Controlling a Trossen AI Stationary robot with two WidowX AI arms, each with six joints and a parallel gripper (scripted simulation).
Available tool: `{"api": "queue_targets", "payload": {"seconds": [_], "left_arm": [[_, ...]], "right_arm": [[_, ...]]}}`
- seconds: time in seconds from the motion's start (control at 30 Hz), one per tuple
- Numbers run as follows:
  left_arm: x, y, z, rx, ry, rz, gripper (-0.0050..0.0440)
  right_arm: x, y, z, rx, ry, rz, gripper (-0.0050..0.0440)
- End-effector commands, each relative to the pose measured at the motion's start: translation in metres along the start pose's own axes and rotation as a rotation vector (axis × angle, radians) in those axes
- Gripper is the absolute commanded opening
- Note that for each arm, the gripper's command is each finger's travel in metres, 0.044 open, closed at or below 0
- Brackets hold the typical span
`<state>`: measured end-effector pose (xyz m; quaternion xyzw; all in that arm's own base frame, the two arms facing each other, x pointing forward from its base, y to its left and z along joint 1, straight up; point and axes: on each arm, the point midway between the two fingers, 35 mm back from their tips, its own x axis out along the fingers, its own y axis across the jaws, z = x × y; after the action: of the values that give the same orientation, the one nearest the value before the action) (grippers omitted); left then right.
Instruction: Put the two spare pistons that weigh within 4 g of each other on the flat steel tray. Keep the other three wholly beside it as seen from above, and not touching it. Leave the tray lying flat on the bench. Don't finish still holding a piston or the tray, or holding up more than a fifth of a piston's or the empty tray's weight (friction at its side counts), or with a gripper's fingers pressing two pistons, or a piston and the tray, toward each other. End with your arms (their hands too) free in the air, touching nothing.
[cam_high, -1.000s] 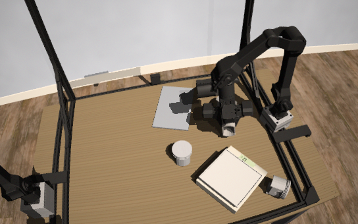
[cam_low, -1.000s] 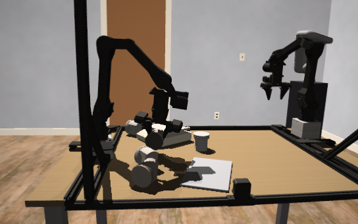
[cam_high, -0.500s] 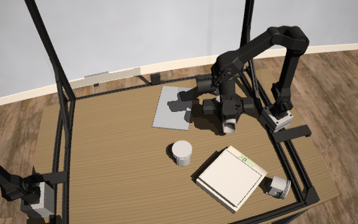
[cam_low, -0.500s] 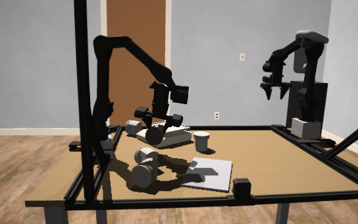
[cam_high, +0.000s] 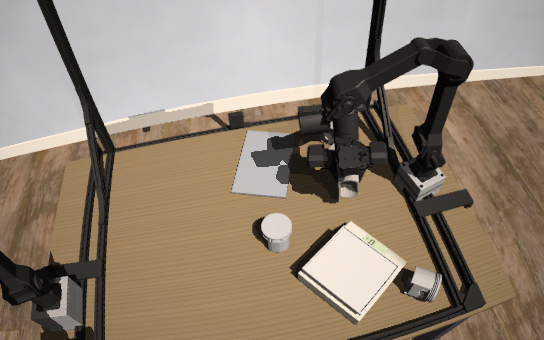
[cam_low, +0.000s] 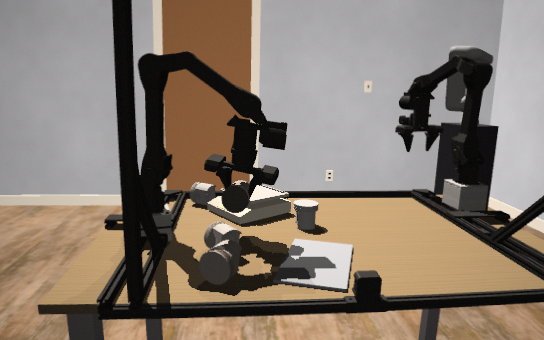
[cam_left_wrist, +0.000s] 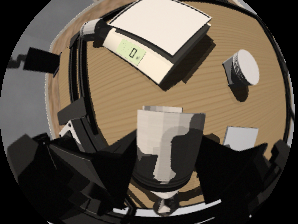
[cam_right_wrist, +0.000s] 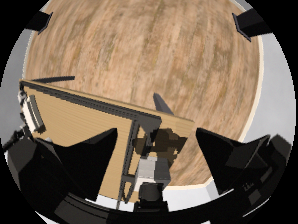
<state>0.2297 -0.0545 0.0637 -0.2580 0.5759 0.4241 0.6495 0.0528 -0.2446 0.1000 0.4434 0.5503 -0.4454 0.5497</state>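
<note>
Held closest to the left wrist camera is a gray piston; the left gripper is clamped on it, up in the air. The right gripper has its fingers wide apart and holds nothing.

Seen from outside, the steel tray lies flat at the near side with no piston on it. Two pistons, one behind the other, lie left of it. The standing piston is farther away, and the last piston is far left, past the scale.

The round piston could slip or roll if let go crooked. Swinging low could bump the near pair; they seem to touch, though shade makes that hard to tell. Mixing up look-alikes could put the wrong one on the tray.

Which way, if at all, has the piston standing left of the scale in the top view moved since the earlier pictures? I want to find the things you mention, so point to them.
No, the piston (cam_high: 276, 227) kept its place beside the scale (cam_high: 350, 270).
</note>
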Motion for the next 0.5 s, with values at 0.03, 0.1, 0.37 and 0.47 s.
{"api": "queue_targets", "payload": {"seconds": [0.03,0.1,0.37,0.47], "left_arm": [[-0.008,-0.004,0.002,-0.003,0.001,-0.029,0.0158],[-0.01,-0.005,0.002,-0.003,0.002,-0.034,0.0158],[-0.012,0.01,0.039,0.195,0.051,-0.095,0.0158],[-0.012,0.012,0.044,0.22,0.057,-0.103,0.0158]], "right_arm": [[0.0,0.0,0.0,-0.003,0.001,0.003,0.044],[0.0,0.0,0.0,-0.003,0.001,0.003,0.044],[0.0,0.0,0.0,-0.003,0.001,0.003,0.044],[0.0,0.0,0.0,-0.003,0.001,0.003,0.044]]}}
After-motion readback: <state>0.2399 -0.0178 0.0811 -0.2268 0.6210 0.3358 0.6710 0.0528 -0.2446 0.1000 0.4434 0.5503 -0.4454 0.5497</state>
